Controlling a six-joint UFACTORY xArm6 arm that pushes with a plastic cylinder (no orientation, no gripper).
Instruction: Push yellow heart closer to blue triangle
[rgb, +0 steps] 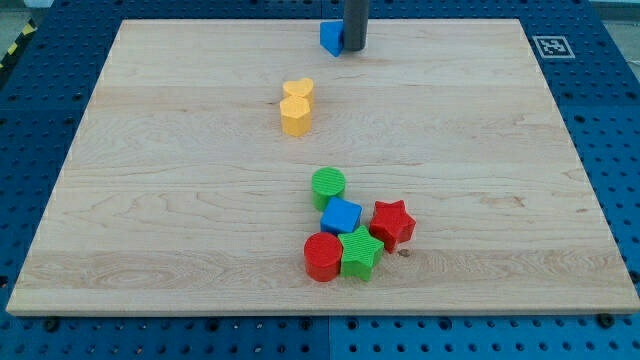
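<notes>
Yellow heart (297, 107) lies on the wooden board (150, 200), in its upper half a little left of centre, well apart from the blue triangle (330, 38) at the top edge. Lower down a cluster sits touching: red star (392, 223), green star (360, 253), red cylinder (322, 257), blue cube (341, 216), green cylinder (328, 186). I see my tip (354, 47), a plain rod with nothing that spreads or pinches, pressed against the triangle's right side.

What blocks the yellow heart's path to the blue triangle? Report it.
Nothing visible does. Bare board lies between the yellow heart and the blue triangle. My tip sits against the triangle's right side, off that path.
</notes>
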